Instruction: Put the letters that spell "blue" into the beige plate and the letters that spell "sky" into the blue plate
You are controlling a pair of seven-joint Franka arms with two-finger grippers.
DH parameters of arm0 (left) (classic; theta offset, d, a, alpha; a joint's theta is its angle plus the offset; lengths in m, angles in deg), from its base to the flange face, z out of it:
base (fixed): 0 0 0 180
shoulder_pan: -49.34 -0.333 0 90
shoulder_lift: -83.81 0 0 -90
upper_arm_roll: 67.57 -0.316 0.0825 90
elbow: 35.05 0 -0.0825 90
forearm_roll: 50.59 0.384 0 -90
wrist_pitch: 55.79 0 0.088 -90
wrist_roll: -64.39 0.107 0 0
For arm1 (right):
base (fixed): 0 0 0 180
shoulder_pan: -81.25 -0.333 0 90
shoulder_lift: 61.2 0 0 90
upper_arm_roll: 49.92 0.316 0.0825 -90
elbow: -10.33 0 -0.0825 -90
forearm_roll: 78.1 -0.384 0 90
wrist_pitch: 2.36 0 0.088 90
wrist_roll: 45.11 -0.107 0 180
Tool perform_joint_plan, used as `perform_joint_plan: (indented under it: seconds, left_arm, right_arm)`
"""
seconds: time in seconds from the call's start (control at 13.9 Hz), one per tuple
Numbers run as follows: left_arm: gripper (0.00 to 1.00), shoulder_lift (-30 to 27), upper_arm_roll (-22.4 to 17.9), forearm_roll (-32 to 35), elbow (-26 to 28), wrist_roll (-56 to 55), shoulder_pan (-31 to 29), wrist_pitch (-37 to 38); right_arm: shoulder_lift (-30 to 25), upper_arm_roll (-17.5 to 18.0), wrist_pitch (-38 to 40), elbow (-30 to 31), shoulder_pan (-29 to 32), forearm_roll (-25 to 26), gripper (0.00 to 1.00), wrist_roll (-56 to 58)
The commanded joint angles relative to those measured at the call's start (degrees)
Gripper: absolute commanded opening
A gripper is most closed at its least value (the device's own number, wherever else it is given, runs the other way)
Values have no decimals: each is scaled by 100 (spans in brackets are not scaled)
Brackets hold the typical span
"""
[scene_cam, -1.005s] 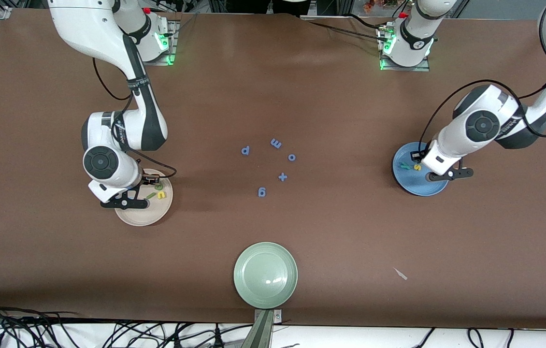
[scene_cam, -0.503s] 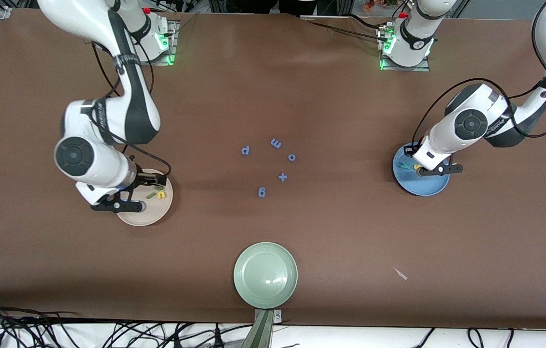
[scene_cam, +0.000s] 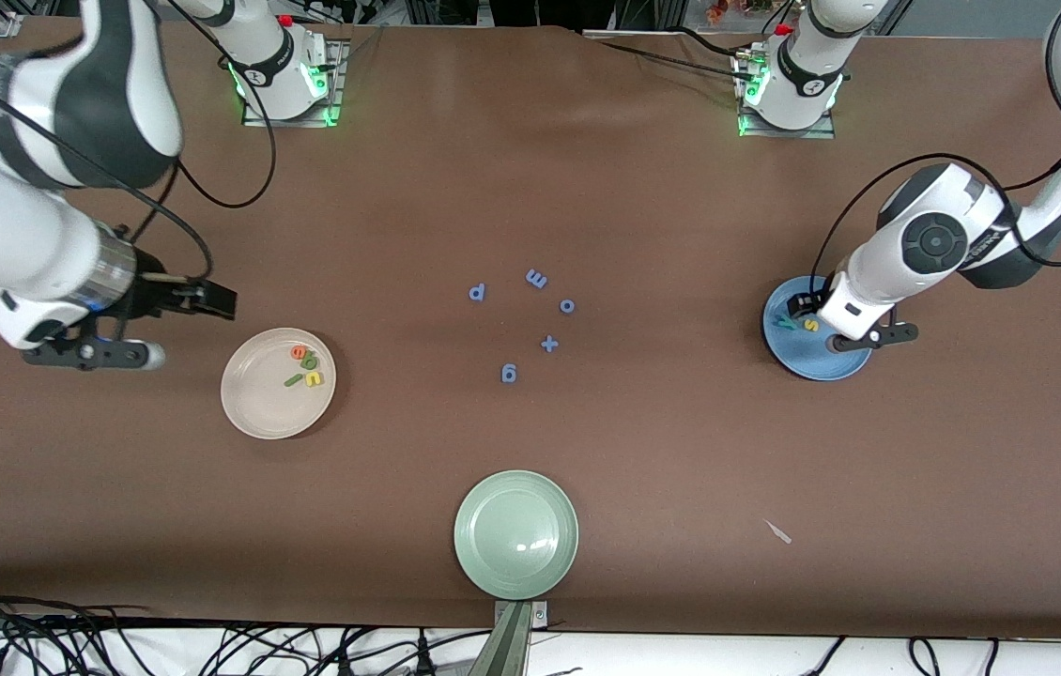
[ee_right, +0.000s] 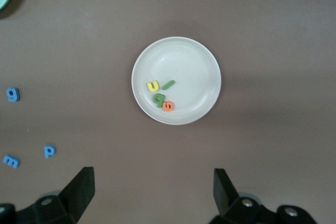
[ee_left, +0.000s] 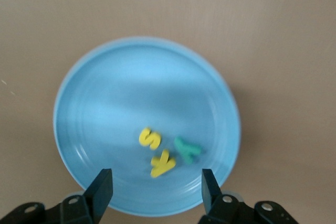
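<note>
Blue plate (ee_left: 147, 77) under my left gripper (ee_left: 152, 195) now holds the yellow s (ee_left: 150, 138), yellow k (ee_left: 163, 164) and teal y (ee_left: 187, 150); its jaws stand apart, holding nothing. The beige plate (ee_right: 194, 61), toward the right arm's end from it, carries the b, l, u and e (ee_right: 160, 95). My right gripper (ee_right: 152, 192), high beside that plate, gapes empty. I judge the sorting done; next I need only lift the left arm clear.
</note>
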Motion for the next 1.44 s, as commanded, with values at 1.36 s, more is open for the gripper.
perform_joint_plan:
  seconds: [1.36]
  left_arm:
    - [100,-527,-2285,-1959,-6569,2739,2986,5021]
  right_arm:
    - [-1623,3377,674,465,3025,1104,100,-126]
